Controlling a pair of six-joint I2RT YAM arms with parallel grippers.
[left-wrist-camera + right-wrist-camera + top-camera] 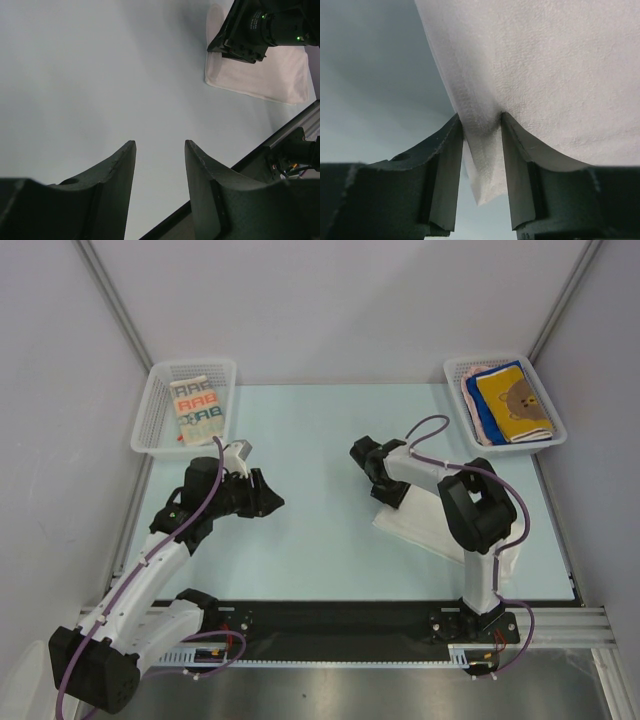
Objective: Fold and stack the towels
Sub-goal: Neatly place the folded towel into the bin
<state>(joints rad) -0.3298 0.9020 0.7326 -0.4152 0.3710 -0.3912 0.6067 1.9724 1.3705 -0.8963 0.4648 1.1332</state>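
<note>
A white towel (412,527) lies folded on the table under my right arm; it also shows in the left wrist view as a pale towel (272,80). My right gripper (388,490) is at its left edge. In the right wrist view the right gripper (481,119) is closing around the edge of the white towel (545,65), which fills the gap at the tips. My left gripper (268,502) hovers over bare table left of centre; the left gripper (160,145) stands open with nothing between its fingers. A cream lettered towel (197,408) lies in the left basket.
A white mesh basket (158,392) stands at the back left. Another basket (455,370) at the back right holds a stack topped by a yellow bear towel (515,400) over a blue one (483,408). Grey walls close three sides; a black rail (330,618) runs along the near edge.
</note>
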